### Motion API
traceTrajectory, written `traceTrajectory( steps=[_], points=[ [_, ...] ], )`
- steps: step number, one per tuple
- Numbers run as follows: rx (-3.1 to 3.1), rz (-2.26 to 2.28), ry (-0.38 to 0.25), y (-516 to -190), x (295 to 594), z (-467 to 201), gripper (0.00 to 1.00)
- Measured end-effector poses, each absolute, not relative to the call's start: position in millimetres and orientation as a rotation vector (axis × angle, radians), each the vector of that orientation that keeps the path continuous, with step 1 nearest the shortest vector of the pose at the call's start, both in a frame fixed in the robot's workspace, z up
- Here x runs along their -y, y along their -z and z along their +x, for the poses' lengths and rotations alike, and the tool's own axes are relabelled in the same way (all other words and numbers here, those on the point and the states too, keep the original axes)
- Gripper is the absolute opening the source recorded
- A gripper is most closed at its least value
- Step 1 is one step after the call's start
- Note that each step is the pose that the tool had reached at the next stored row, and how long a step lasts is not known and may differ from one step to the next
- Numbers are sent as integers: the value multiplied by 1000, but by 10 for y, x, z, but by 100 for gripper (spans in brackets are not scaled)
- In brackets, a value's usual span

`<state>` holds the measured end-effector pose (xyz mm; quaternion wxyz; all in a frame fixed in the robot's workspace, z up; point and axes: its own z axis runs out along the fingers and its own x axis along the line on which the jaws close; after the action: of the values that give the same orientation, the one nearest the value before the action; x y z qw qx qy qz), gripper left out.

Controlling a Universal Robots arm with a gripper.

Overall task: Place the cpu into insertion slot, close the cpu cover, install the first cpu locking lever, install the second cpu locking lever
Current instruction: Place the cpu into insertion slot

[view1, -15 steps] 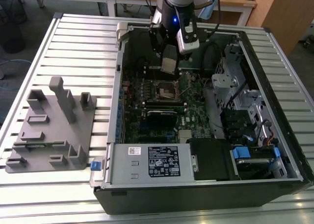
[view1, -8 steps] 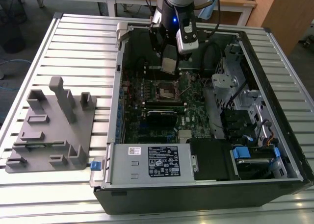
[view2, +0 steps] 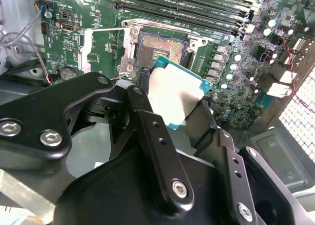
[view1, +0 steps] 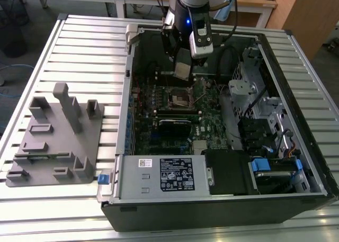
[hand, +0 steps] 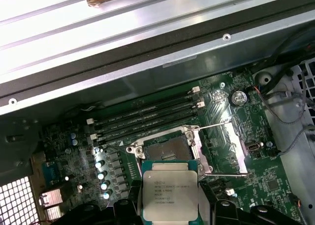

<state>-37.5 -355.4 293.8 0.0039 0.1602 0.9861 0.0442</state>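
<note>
Exterior view: your grey robot arm [view1: 188, 9] reaches into the open black computer case [view1: 212, 213] on the slatted metal bench [view1: 85, 46]. In the second wrist view, the black metal fingers [view2: 147, 121] are closed on opposite edges of the small, flat, pale silver-topped cpu [view2: 174, 94]. The chip hangs above the square, dark-centred, silvery-rimmed insertion slot [view2: 160, 48] and does not touch it. In the first wrist view, you see the thin silvery cpu cover [hand: 231, 147] lying open beside the slot (a thin wire lever [hand: 224, 175] runs along its edge).
</note>
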Motion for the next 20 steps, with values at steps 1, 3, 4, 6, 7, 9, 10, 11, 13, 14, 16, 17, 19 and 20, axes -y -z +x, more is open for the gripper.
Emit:
traceTrajectory(
  steps=[1, 3, 4, 6, 7, 9, 10, 11, 13, 14, 16, 17, 19, 20],
  points=[
    [-3090, 504, -138, -2938, 3554, -374, 54],
    [-3086, 525, -138, -2937, 3554, -375, 54],
    [-3081, 546, -138, -2936, 3554, -375, 54],
    [-3070, 599, -138, -2933, 3554, -374, 54],
    [-3064, 625, -138, -2932, 3554, -374, 54],
    [-3056, 660, -137, -2931, 3554, -374, 54],
    [-3056, 660, -137, -2931, 3554, -374, 54],
    [-3056, 661, -137, -2931, 3554, -374, 54],
    [-3055, 661, -137, -2931, 3554, -375, 54],
    [-3055, 661, -137, -2931, 3554, -375, 54],
    [-3052, 675, -137, -2931, 3554, -375, 54],
    [-3048, 689, -137, -2930, 3554, -375, 54],
    [-3038, 728, -137, -2929, 3554, -374, 54],
    [-3036, 737, -137, -2929, 3554, -374, 54]
  ],
)
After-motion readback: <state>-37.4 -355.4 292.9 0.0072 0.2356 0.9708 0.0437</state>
